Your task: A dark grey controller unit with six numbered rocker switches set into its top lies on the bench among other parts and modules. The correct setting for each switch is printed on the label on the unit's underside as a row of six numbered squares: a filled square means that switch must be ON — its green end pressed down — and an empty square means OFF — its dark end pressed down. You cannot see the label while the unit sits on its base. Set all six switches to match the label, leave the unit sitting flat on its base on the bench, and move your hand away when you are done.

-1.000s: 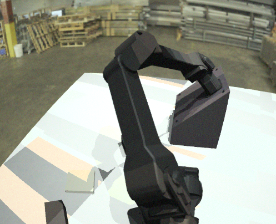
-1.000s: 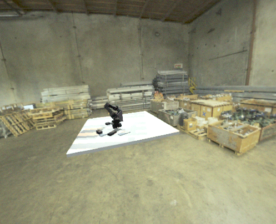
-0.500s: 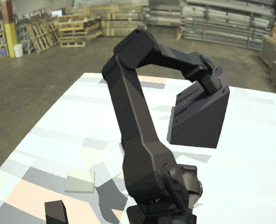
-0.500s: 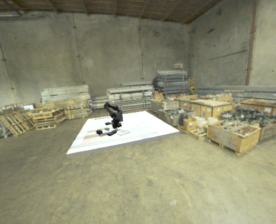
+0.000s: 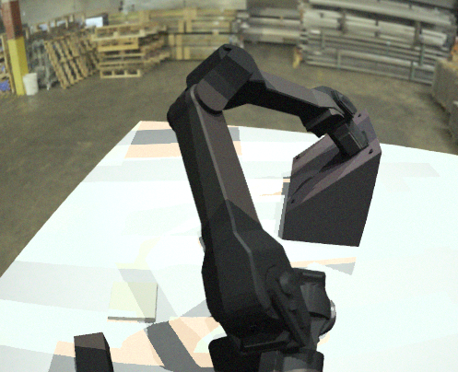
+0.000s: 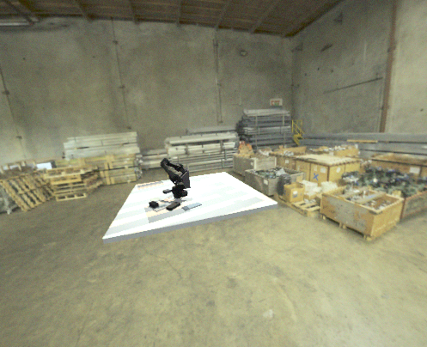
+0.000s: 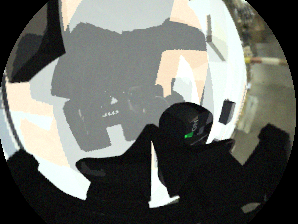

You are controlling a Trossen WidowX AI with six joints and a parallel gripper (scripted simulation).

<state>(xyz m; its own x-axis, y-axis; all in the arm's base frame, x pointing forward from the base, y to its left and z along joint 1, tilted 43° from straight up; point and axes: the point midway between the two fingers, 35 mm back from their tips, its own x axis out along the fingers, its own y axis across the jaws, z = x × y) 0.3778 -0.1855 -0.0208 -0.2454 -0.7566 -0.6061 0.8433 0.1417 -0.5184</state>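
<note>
Just beyond the fingers, which are together on nothing, the dark switch unit point(image 7: 186, 124) lies on the bench point(image 5: 73, 230) point(image 6: 222, 189) point(image 7: 37, 132), partly hidden behind them. Its long axis seems to run away from the tips, probably suiting a straight press.

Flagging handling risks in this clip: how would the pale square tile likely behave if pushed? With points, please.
The pale square tile point(image 5: 133, 301) would probably slide rather than roll, being flat with straight edges. Its low profile makes tipping unlikely. It looks stiff, since its edges run straight without sagging.
</note>
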